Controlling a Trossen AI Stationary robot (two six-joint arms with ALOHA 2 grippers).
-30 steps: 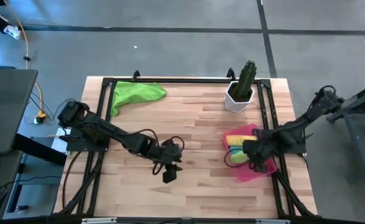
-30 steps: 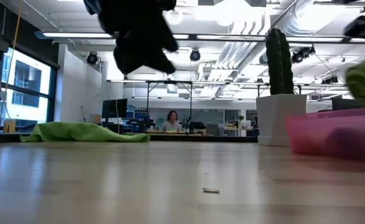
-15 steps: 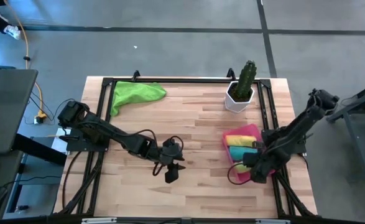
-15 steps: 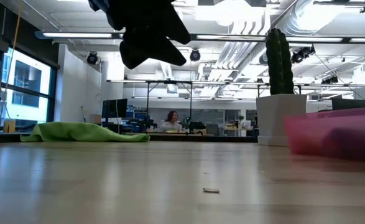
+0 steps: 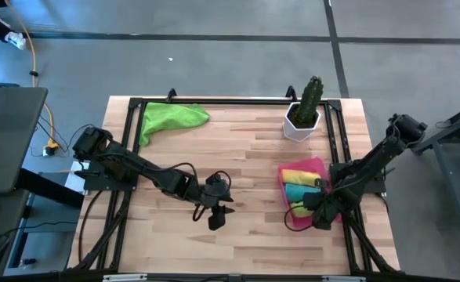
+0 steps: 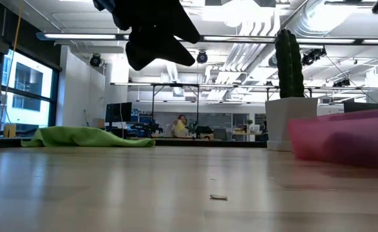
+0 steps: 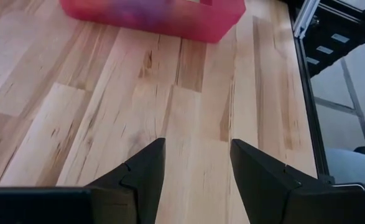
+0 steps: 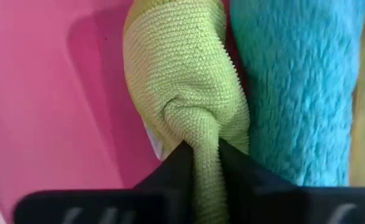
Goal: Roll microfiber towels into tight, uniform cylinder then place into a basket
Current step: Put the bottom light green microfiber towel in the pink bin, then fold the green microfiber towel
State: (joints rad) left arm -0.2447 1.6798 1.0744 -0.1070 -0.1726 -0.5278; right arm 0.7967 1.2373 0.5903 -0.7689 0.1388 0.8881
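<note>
The right gripper pinches the rolled lime green towel in its jaws, inside the pink basket beside the teal roll. The left gripper hangs over the counter, jaws apart and empty.

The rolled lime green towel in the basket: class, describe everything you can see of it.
The rolled lime green towel is a soft cloth with a fine looped weave, wound into a short cylinder. It lies inside the pink basket, on the basket's floor, pressed side by side against the teal towel. One end is bunched into a fold pinched between the fingers of the right hand. From above, it sits at the basket's near end.
</note>
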